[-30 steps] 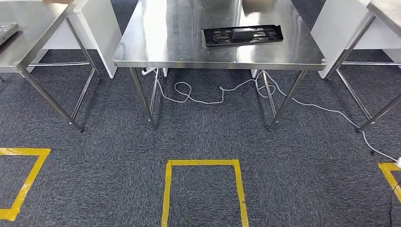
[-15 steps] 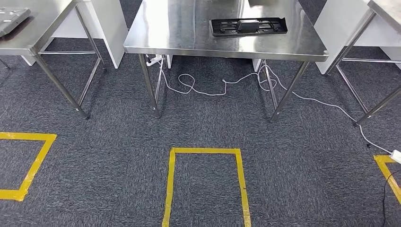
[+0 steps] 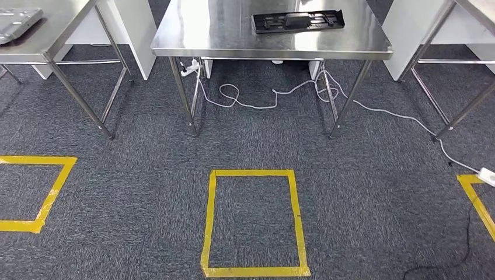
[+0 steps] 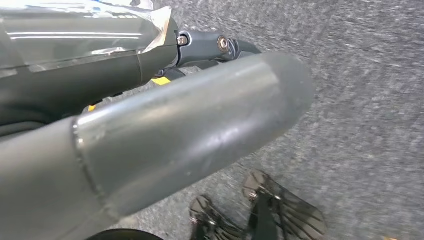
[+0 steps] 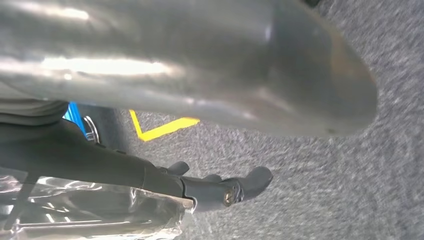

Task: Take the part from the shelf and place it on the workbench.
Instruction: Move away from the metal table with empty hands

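From the head view we look down on a steel counter [image 3: 233,29] standing ahead of us on dark grey carpet [image 3: 362,192]. On the counter, slightly right of its middle, lies the part [image 3: 297,21]: a flat, long black plastic piece with a raised block at its middle and shallow recesses along its length. It lies flat, its long side roughly parallel to the counter's near edge, and nothing touches it.

A second steel counter [image 3: 52,35] stands to the left, and a flat grey tray [image 3: 17,23] rests close to its near edge; we cannot tell whether anything is in it. Part of a third counter [image 3: 461,35] shows at the right.

Under the middle counter a white cable [image 3: 257,102] loops across the carpet and runs off to the right. Yellow tape [image 3: 254,221] marks a rectangle on the carpet in front of the middle counter, with more taped outlines at the left and right.

In the left wrist view, our left hand [image 4: 200,130] shows as a thick grey thumb and dark fingers [image 4: 215,47] above blurred carpet. Nothing is seen in it, but we cannot tell how its fingers are set.

In the right wrist view, our right hand [image 5: 210,90] shows likewise, with dark fingers [image 5: 225,187] over carpet and a strip of yellow tape. Nothing is seen in it either, and we cannot tell its finger spread.
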